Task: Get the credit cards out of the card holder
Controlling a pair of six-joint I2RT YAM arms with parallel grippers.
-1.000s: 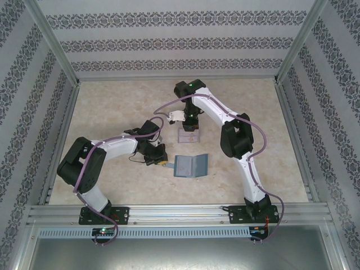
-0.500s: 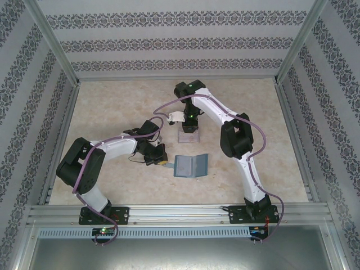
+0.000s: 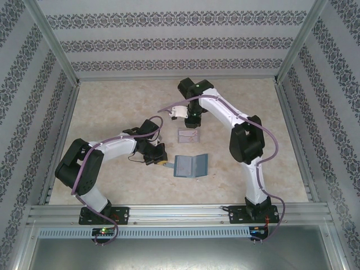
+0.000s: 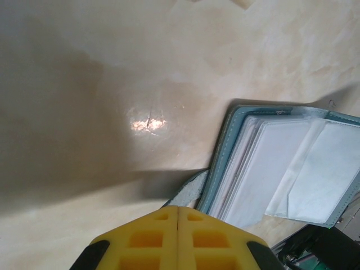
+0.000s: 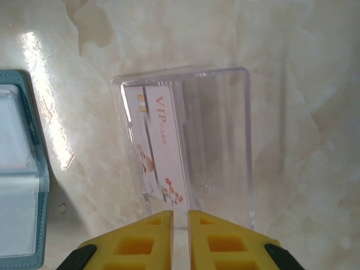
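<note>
The teal-blue card holder (image 3: 191,166) lies open on the table, its grey-blue slots facing up (image 4: 281,163) (image 5: 19,169). My left gripper (image 3: 162,161) (image 4: 178,208) is shut at the holder's left edge, its yellow tips down on the little strap tab (image 4: 188,194). One of the credit cards (image 5: 157,152), white with "VIP card" and red flowers, stands inside the clear plastic box (image 5: 225,140) (image 3: 187,136). My right gripper (image 3: 193,120) (image 5: 180,212) hovers just behind the box, slightly open, with nothing between its fingers.
Aluminium rails (image 3: 169,212) frame the marble-patterned table (image 3: 112,107), with patterned walls on three sides. Bare tabletop lies at the back, left and right of the arms.
My right gripper has parted its fingers and pulled back from the clear box, leaving the card inside. The left gripper and the card holder have stayed put.
</note>
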